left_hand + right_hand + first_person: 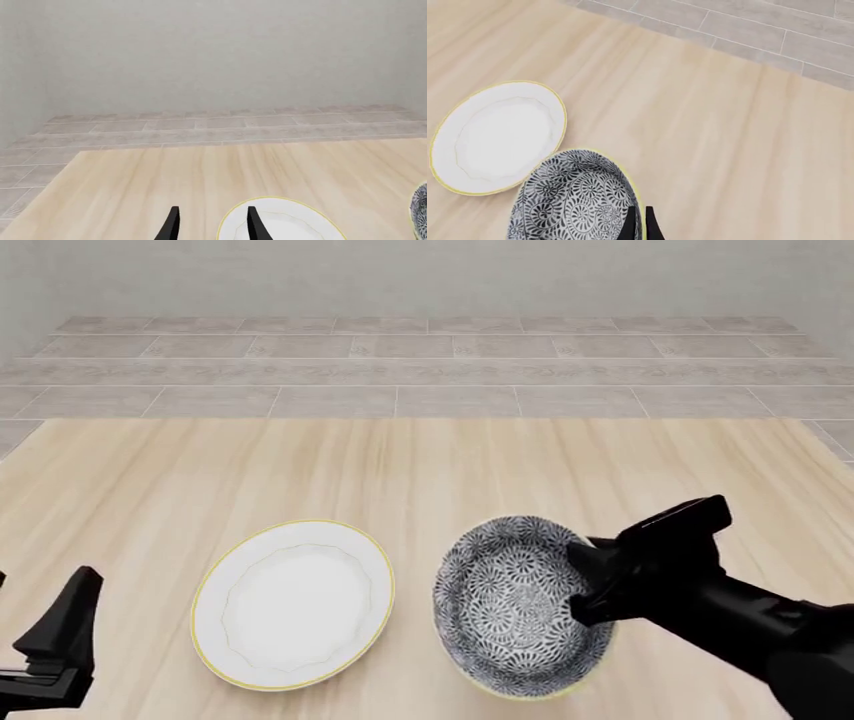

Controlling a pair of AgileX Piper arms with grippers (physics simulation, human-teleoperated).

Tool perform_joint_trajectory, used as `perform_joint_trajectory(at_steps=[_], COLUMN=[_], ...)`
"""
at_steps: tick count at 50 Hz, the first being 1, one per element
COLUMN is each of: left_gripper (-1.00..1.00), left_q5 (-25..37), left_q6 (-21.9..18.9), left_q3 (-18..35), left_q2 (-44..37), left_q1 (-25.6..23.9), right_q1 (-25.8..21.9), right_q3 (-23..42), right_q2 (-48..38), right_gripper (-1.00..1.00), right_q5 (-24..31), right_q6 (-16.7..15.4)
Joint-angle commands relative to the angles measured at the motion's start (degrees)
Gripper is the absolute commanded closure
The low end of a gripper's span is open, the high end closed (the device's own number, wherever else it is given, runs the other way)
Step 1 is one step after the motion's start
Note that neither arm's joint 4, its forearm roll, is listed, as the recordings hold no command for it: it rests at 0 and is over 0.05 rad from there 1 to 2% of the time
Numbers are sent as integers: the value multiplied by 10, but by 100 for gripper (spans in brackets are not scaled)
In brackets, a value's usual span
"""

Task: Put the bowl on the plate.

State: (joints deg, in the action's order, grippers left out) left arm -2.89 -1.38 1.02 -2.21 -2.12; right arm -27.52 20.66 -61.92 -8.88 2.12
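The bowl (514, 605), dark grey-and-white floral with a thin yellowish rim, is at the table's front middle and looks tilted. My right gripper (585, 585) is shut on its right rim. In the right wrist view the two fingertips (629, 223) pinch the wall of the bowl (574, 200) with the rim between them, and the bowl's edge overlaps the rim of the plate (497, 135). The white, gold-rimmed plate (294, 602) lies flat just left of the bowl. My left gripper (64, 628) hovers open at the front left, holding nothing; its view shows the plate (287, 225) beside one finger (253, 222).
The light wooden table (400, 460) stretches away behind both dishes. Beyond its far edge lies a grey tiled floor (427, 370) and a pale wall. The right arm (747, 625) comes in from the lower right corner.
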Motion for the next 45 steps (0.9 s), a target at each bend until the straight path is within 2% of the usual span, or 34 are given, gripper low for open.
perform_joint_trajectory(at_steps=[1,7,19,36,45], left_gripper=[-100,-100,-100,-100,-100], left_q5=[8,19,21,22,19], left_q6=[0,0,2,-1,-3], left_q3=[1,3,7,5,4], left_q2=[8,18,18,20,18], left_q1=[0,-2,-2,-6,-8], right_q1=[-15,-28,-41,-45,-58], right_q3=[32,46,92,133,163], right_q2=[-12,-29,-55,-56,-73], right_gripper=[100,100,100,100,100], right_q5=[21,25,47,76,92], right_q6=[26,49,69,63,71])
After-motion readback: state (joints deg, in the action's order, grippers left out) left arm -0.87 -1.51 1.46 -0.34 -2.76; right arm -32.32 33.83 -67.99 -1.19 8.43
